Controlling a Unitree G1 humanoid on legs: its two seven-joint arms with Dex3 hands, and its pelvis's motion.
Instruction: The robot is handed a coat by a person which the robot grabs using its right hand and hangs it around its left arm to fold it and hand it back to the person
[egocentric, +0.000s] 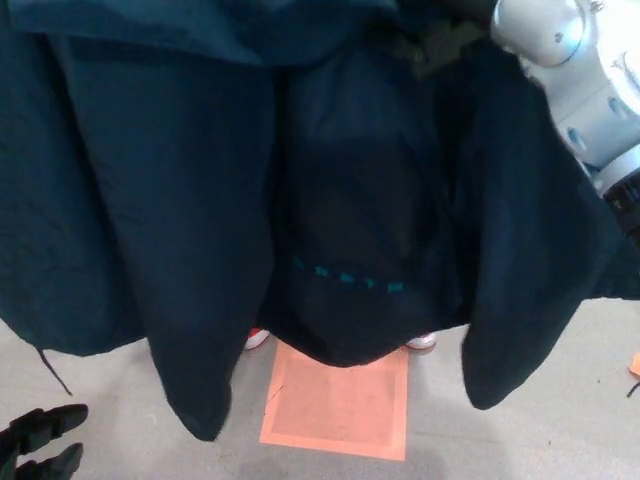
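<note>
Navy cloth fills almost all of the head view: the coat (200, 200) hangs in deep folds from the top edge down, and its lowest flaps dangle above the floor (520, 440). A row of teal letters (350, 277) runs across the coat's dark middle panel, too small to read. A thin cord (55, 368) trails off the coat's lower left hem.

My right arm (570, 70), silver and jointed, comes in at the coat's upper right and goes into the cloth near the top. My right hand (440, 42) shows only as a dim shape among the folds there, so I cannot tell whether it is pinching the coat or merely lying against it.

My left hand (35, 448) sits below the coat's left flap, at the bottom corner of the view. Its black fingers (55, 418) are spread and hold nothing, clear of the cloth.

Under the coat's middle lies an orange square (338, 400) on the grey floor. Just beneath the hem a person's red shoe (257, 338) and white shoe (422, 342) peek out, one at each upper corner of the square.
</note>
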